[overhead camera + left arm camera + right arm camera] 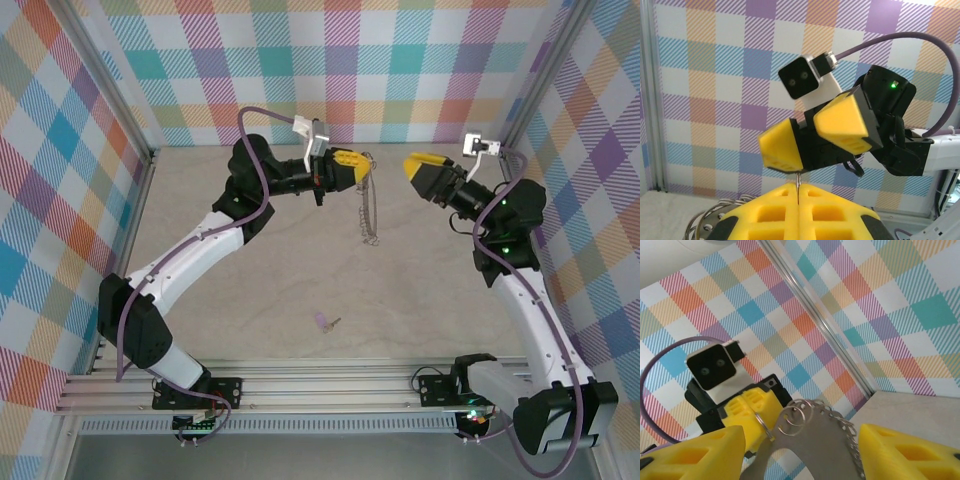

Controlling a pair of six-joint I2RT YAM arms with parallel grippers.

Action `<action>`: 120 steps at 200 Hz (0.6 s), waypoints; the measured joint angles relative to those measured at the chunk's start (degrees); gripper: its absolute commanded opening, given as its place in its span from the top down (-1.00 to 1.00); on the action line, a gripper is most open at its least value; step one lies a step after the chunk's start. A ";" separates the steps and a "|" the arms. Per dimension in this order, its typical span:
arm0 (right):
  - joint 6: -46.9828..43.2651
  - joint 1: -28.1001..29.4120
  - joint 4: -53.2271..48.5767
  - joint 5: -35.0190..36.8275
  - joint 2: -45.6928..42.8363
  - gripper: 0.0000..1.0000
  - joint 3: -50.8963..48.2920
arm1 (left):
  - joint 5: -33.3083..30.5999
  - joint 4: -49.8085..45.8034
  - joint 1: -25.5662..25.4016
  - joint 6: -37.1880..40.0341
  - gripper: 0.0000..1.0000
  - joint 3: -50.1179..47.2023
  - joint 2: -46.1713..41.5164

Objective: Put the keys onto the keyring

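Top external: left fingers (346, 159) pinch keyring (371, 208), key (321, 320) on table (250, 290)

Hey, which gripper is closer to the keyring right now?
Left. The left gripper is shut on the keyring, which hangs below it. The right gripper stands open off to the ring's right, not touching it.
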 measured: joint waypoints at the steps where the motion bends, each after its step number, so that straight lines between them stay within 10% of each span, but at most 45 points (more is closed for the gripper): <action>1: 0.00 0.00 -0.07 0.00 0.00 -0.23 -0.04 | 0.00 0.02 0.00 0.07 1.00 0.00 0.00; 120: -1.22 -0.26 -1.99 0.98 0.13 -0.23 -3.85 | 0.11 1.22 -1.95 8.37 1.00 -1.27 -0.90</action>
